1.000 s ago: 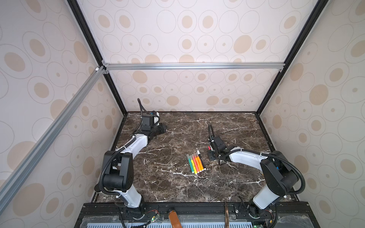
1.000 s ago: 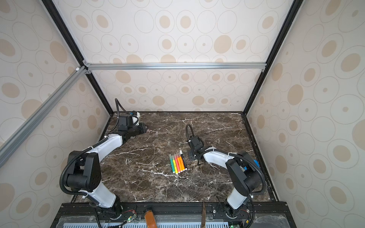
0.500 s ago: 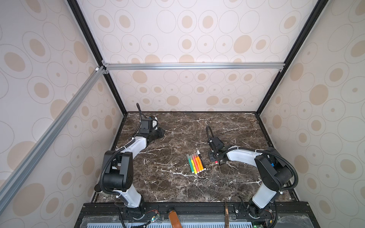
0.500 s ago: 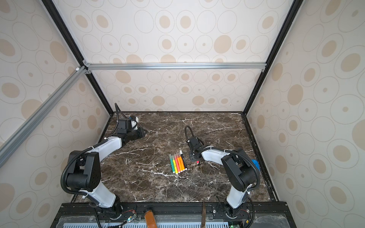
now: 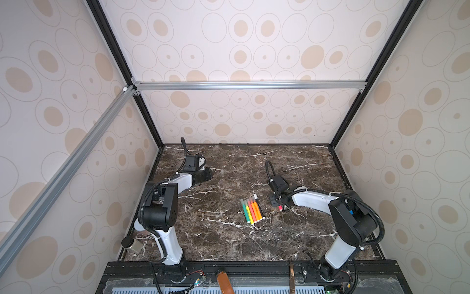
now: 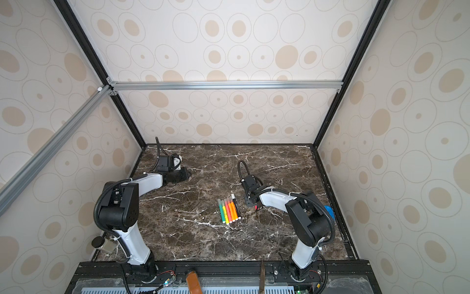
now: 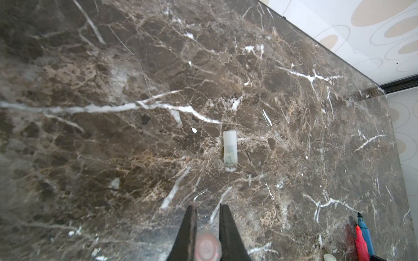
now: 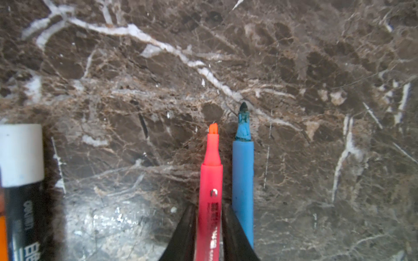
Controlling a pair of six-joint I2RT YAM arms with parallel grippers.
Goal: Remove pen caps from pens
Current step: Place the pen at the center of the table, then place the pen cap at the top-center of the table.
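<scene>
A: Pen caps, entry one: where is it sitting?
B: Left gripper [image 7: 207,206] is pinching it. One pink-tinted cap [image 7: 207,247], seen end-on, is being held by its sides in the closed jaws. Likely it is being carried off to be set down away from the pens.
A: Anything lying just beyond that gripper?
B: One loose cap [image 7: 230,150], pale and translucent, is resting alone on the surface [image 7: 90,135], ahead of the jaws. I am reading that far patch, well apart from the pens, as the drop spot for caps.
A: Right gripper?
B: Right gripper [image 8: 208,206] is part open around the red pen [image 8: 210,180], a jaw on each side of the barrel, chisel tip bared. Gripping along the barrel would leave the tip end free, which suits a pull by the other arm. Whether the pen is lifted, I cannot tell.
A: Neighbours?
B: Blue pen [image 8: 243,169], also uncapped, is lying just beside the red one, parallel, tip pointing the same way. Further out, the black pen [image 8: 22,214] is wearing its white cap [image 8: 20,154].
A: And the rest of the stock?
B: Row of pens [image 5: 251,211] is lying side by side mid-surface in both top views: green, yellow, pink-red, two orange-toned, black, seemingly all capped. By my judgement, six are waiting.
</scene>
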